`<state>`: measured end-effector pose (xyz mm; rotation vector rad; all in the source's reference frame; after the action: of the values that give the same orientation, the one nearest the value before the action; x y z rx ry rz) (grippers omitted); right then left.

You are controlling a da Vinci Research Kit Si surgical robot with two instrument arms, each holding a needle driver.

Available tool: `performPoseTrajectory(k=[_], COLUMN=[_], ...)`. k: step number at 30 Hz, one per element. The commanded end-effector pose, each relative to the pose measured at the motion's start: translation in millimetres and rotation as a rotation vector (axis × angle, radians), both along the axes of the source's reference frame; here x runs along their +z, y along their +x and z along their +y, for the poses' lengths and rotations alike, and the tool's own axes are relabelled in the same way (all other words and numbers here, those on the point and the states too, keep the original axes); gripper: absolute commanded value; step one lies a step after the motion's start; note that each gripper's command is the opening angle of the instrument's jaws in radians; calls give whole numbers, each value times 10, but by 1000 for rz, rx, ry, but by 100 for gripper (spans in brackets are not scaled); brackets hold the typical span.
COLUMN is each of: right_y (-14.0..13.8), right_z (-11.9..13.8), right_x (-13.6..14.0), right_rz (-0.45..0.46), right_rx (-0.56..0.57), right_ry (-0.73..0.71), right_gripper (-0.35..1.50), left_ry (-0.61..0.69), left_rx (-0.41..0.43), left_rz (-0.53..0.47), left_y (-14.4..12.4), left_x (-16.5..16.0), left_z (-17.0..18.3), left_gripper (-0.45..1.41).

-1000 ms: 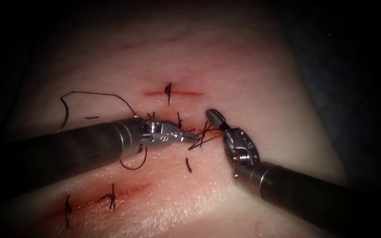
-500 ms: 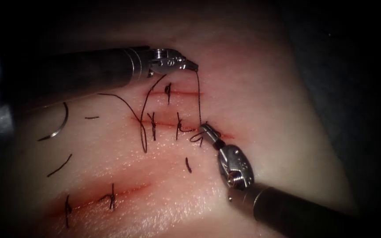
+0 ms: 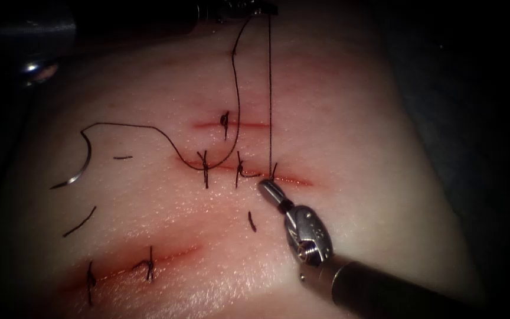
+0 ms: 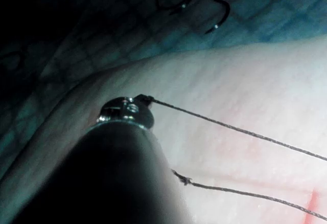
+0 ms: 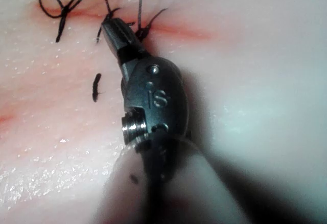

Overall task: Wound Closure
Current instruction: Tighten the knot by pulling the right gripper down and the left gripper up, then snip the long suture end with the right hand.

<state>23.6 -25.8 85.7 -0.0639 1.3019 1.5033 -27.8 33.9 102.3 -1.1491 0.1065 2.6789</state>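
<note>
The tissue [image 3: 349, 153] bears three cuts. At the top edge of the endoscope view my left tool [image 3: 261, 10] is shut on the thread [image 3: 270, 88], which runs taut straight down to the newest stitch in the middle cut [image 3: 290, 179]. That thread leaves the left tool [image 4: 143, 100] tight. A slack strand [image 3: 237, 94] hangs from the left tool, dips near the middle cut's left end and runs left to the curved needle [image 3: 81, 168], which lies free on the tissue left of the cuts. My right tool [image 3: 265, 186] is shut just below that stitch; any thread held in the right tool [image 5: 111, 28] is not discernible.
The upper cut [image 3: 249, 124] carries one stitch and the lower cut [image 3: 172, 255] has stitches at its left end. Cut thread ends lie loose on the tissue [image 3: 252, 221], [image 3: 79, 221], [image 3: 123, 158]. Red fluid stains the cuts' edges.
My left tool has risen from the middle cut to the top of the view, drawing the thread taut. The right tool shut and slid slightly down and left.
</note>
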Motion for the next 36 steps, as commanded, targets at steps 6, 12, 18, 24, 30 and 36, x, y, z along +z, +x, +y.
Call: performPoseTrajectory(k=[6,12,18,24,30,36], right_y=[7,6,7,9,14,11], right_z=[-23,-35,-46,-50,-56,-41], right_x=[12,16,19,20,20,6], right_rz=[-25,-30,-45,-56,-55,-51], right_rx=[-33,-45,-65,-82,-94,-103], right_ry=[22,18,35,43,44,23], right_gripper=[-35,-35,-35,-35,-35,94], left_ry=[-52,-124,-165,-168,-163,-166], left_rx=[-35,-100,-136,-133,-131,-101], left_rz=[-4,-11,9,5,2,-5], left_y=[-10,-12,-19,-18,-19,-22], left_x=[18,34,50,52,47,29], left_z=[34,59,69,69,71,32], left_gripper=[-45,-45,-45,-45,-45,-45])
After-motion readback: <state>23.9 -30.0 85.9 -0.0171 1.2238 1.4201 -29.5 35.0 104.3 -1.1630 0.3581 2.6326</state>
